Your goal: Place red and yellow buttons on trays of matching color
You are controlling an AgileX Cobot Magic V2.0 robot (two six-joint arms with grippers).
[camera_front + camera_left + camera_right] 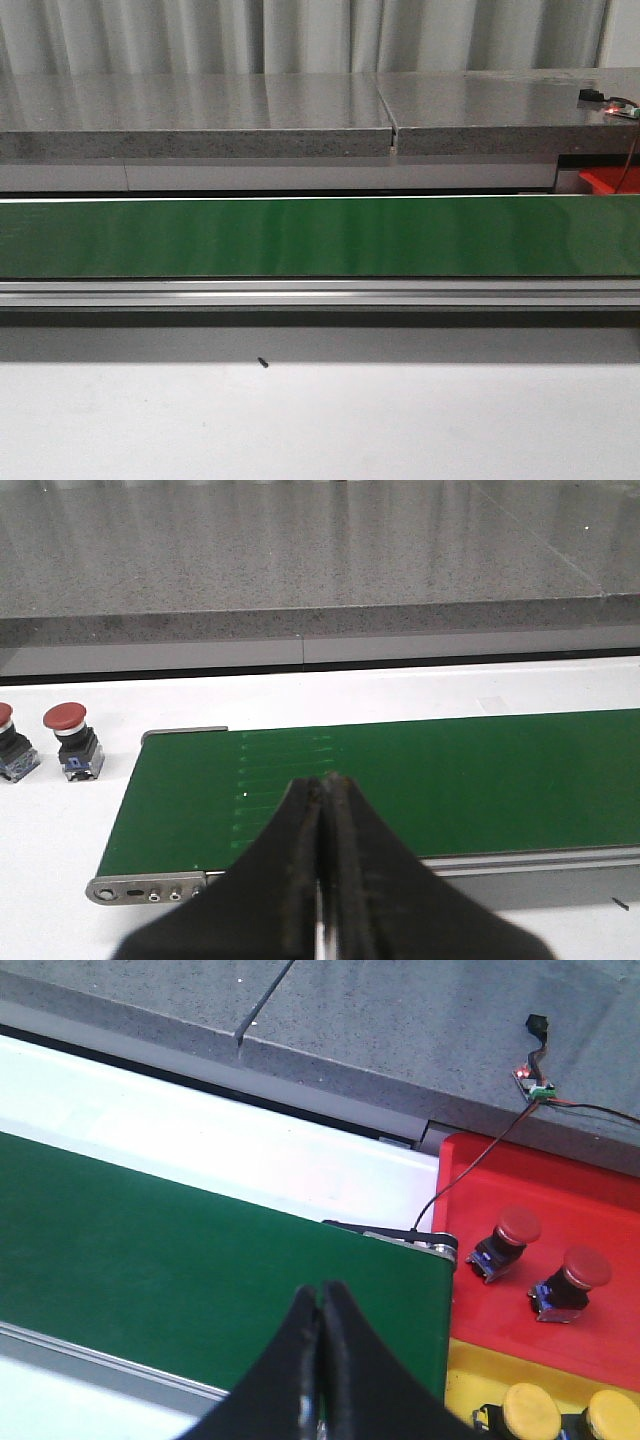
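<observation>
Meanwhile, at the far left, two red buttons are waiting on the white surface just beyond the end of the green belt; the outer one is cut off by the frame edge. Both are standing upright, red caps up, long axis vertical, dark bodies resting on the surface. The left pincer is hovering over the belt's near edge, clenched on nothing, its fingers pressed together.

Moving right, the belt is running bare across the front view, carrying no button. The right pincer is likewise hanging clenched and empty above the belt.

At the right end, the red tray is already holding two red buttons, each standing upright, its long axis vertical with the cap up. Next to it, the yellow tray is holding two yellow buttons, only partly in view, so their pose is unclear.

By my judgement, the work is sitting between picks: some buttons are sorted, and the pair at the left is remaining. The next move is calling for the left pincer to release, shift toward the nearer red button, and close around its body below the cap.
</observation>
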